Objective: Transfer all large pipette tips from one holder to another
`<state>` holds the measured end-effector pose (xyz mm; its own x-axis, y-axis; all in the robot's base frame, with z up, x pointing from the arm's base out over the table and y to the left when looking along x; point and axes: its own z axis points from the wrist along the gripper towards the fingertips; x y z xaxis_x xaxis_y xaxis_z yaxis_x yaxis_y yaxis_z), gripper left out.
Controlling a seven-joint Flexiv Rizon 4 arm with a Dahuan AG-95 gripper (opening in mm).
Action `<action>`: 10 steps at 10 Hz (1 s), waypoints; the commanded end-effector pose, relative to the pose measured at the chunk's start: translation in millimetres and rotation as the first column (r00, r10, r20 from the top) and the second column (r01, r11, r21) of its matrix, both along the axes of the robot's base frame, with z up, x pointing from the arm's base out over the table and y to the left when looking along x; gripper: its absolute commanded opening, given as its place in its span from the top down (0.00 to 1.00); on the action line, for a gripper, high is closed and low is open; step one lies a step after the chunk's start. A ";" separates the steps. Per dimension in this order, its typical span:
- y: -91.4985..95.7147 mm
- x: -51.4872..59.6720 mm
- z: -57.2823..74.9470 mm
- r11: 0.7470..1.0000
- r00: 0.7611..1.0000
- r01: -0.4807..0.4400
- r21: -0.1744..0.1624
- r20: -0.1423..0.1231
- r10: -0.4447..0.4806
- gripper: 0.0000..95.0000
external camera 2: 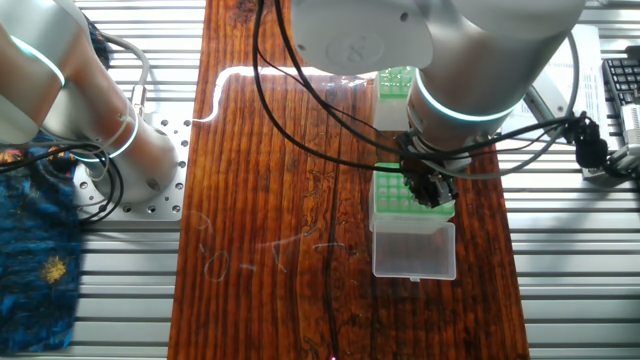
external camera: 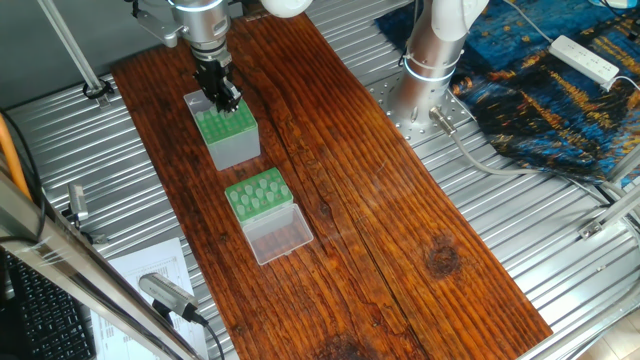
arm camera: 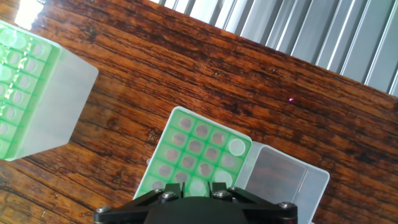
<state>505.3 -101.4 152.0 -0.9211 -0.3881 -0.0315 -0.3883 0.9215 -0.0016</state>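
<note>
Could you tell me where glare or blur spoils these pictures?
The other fixed view: a white glare streak crosses the far end of the wooden board, and the arm looms large in the foreground. Hand view: the top-left corner is washed out over the taller box. One fixed view: evenly lit and sharp.

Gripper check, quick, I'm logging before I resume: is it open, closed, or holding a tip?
Gripper: nearly closed; whether it holds a tip cannot be told. Its fingertips are hard to make out in both fixed views, and the hand view cuts them off.
</note>
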 end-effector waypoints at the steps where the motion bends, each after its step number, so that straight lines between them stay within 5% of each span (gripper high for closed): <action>1: 0.3 0.6 -0.3 1.000 1.000 -0.001 -0.001 0.000 0.001 0.80; 4: 1.0 1.2 -0.9 1.000 1.000 0.000 -0.002 -0.001 0.000 0.80; 5: 1.3 1.6 -1.3 1.000 1.000 0.002 -0.001 -0.001 -0.002 1.00; 10: 1.6 2.7 -0.2 1.000 1.000 0.002 -0.002 -0.004 -0.002 1.00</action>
